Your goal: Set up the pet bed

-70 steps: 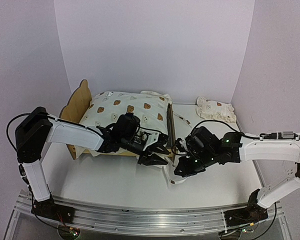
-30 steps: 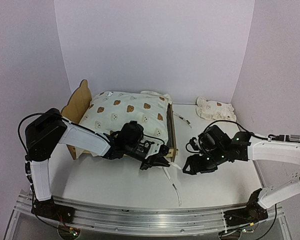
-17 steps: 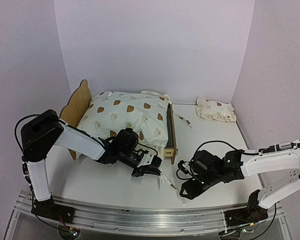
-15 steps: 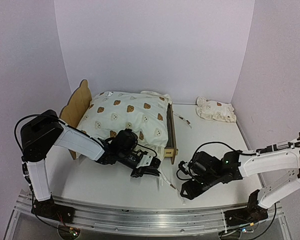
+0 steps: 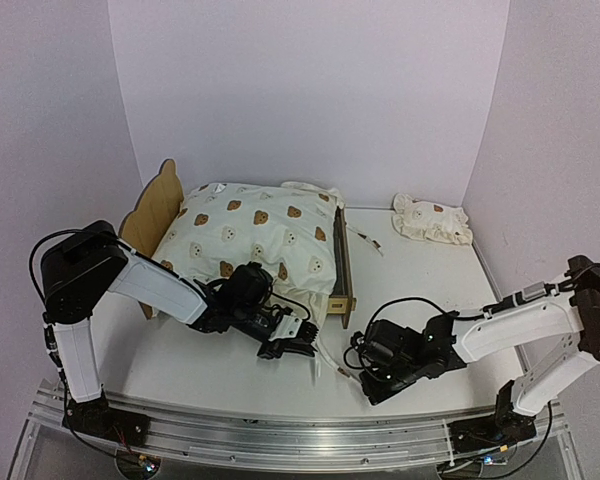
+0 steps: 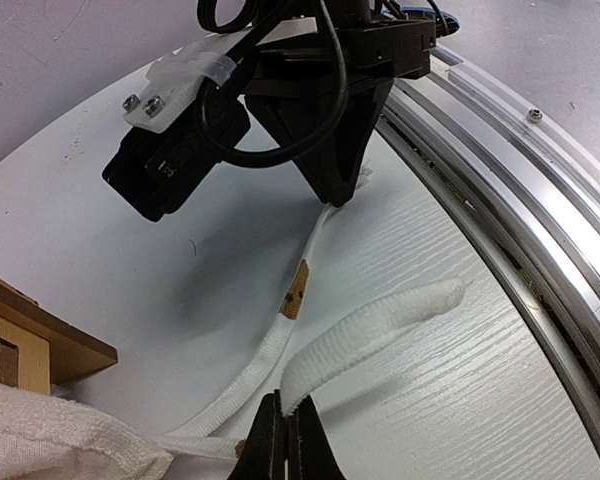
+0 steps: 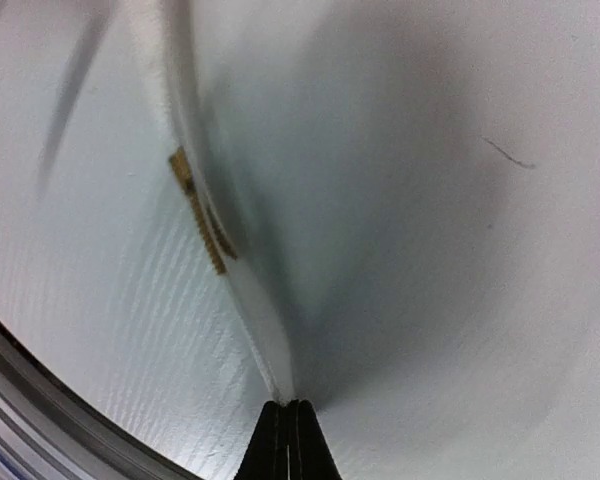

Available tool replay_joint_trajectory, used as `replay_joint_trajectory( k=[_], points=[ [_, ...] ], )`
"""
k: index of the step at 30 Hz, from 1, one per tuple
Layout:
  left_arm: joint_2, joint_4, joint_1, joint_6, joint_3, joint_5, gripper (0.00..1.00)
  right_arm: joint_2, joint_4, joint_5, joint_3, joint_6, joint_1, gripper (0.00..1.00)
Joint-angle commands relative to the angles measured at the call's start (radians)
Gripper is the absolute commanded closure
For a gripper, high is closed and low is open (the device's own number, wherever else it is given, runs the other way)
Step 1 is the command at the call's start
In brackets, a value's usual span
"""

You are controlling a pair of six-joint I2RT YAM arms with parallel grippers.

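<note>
The pet bed (image 5: pixel 155 205) stands at the left of the table, its plywood corner (image 6: pixel 30 335) showing in the left wrist view. A cream bear-print cushion (image 5: pixel 250 235) lies on it. Two white tie strings trail from the cushion's near corner onto the table. My left gripper (image 6: pixel 285 425) is shut on the thicker tie string (image 6: pixel 370 335), just in front of the bed's foot end (image 5: pixel 302 345). My right gripper (image 7: pixel 288 408) is low on the table (image 5: pixel 350 372), shut on the end of the thinner tie string (image 7: pixel 255 320).
A small ruffled bear-print pillow (image 5: pixel 432 220) lies at the back right. The metal rail (image 5: pixel 280 440) runs along the near edge, close to both grippers (image 6: pixel 520 170). Purple walls close in the back and sides.
The right gripper has come down toward the near edge and closed on the thinner string's end. The left gripper, now shut on its string, has drawn slightly toward the near side.
</note>
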Motion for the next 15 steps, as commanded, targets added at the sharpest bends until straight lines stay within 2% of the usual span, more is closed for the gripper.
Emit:
replay_joint_trajectory(
  k=[1,5,11,15],
  points=[
    [-0.021,0.041,-0.007,0.005,-0.012,0.028,1.00,-0.066,-0.104,0.106,0.035,0.018,-0.029,1.00],
    [-0.023,0.086,-0.020,-0.045,0.004,0.052,1.00,-0.182,-0.191,0.114,0.076,-0.016,-0.110,1.00],
    [-0.016,0.217,-0.024,-0.303,0.157,0.079,1.00,-0.313,-0.292,0.048,0.142,-0.091,-0.197,1.00],
    [-0.017,0.335,-0.022,-0.431,0.246,0.095,1.00,-0.363,-0.386,0.078,0.224,-0.142,-0.233,1.00]
  ],
)
